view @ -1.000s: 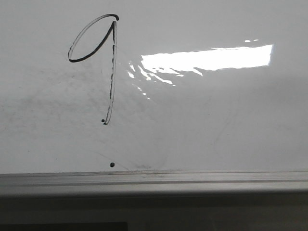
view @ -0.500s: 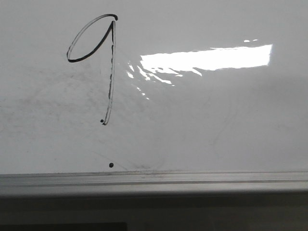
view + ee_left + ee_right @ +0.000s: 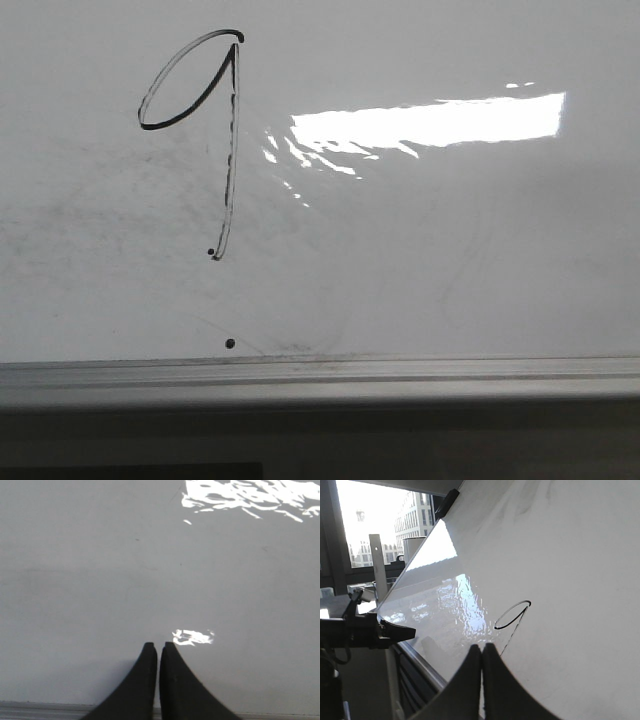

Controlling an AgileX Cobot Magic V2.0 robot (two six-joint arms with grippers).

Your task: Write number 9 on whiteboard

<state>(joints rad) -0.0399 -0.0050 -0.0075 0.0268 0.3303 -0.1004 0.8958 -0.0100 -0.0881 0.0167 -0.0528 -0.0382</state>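
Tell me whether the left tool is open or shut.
Shut: the left tool's two black fingers sit pressed together, holding nothing.

One readable mark: a hand-drawn black number 9 point(image 3: 205, 130) on the whiteboard point(image 3: 450, 250), toward its upper left corner. Narrow slanted loop, long near-straight stem, strokes partly faint. Right wrist view shows the same figure obliquely. No printed labels or brands legible.

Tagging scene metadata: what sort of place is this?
Probably an upper-floor office or lab: a large glossy whiteboard bearing the number 9, and a window looking onto tall city buildings.
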